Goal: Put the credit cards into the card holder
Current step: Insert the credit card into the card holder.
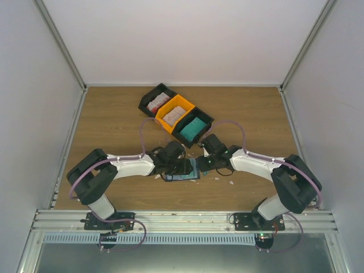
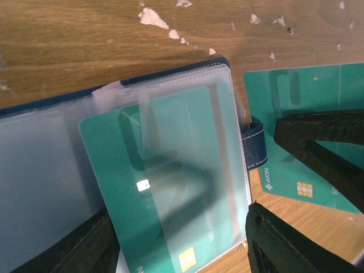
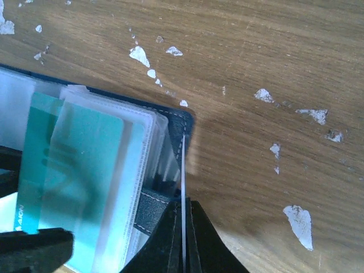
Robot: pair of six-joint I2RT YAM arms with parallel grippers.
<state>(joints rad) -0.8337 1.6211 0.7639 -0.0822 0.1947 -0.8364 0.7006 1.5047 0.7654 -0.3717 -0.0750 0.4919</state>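
Top view: arms meet over the open card holder (image 1: 183, 172), frame centre; credit cards (image 1: 193, 129) fill the bins (image 1: 161, 94) above.

Left wrist: left end effector (image 2: 181, 227) spread; teal card (image 2: 165, 182) partly sleeved.

Right wrist: right end effector (image 3: 183, 219) pinching a teal card beside the card holder. Most cards appear left to load.

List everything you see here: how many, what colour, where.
table: one, brown, underneath
black bins: two, ends of far diagonal row
orange bin: one, between them
binned cards: three stacks, white-red, white-pink, teal, one per bin
card holder: one, navy, open between the grippers
sleeved teal card: one, partly in holder's clear sleeve
held teal card: one, beside the holder
white scraps: many, on the table
left gripper: black, open, astride sleeved teal card
right gripper: black, shut on held teal card
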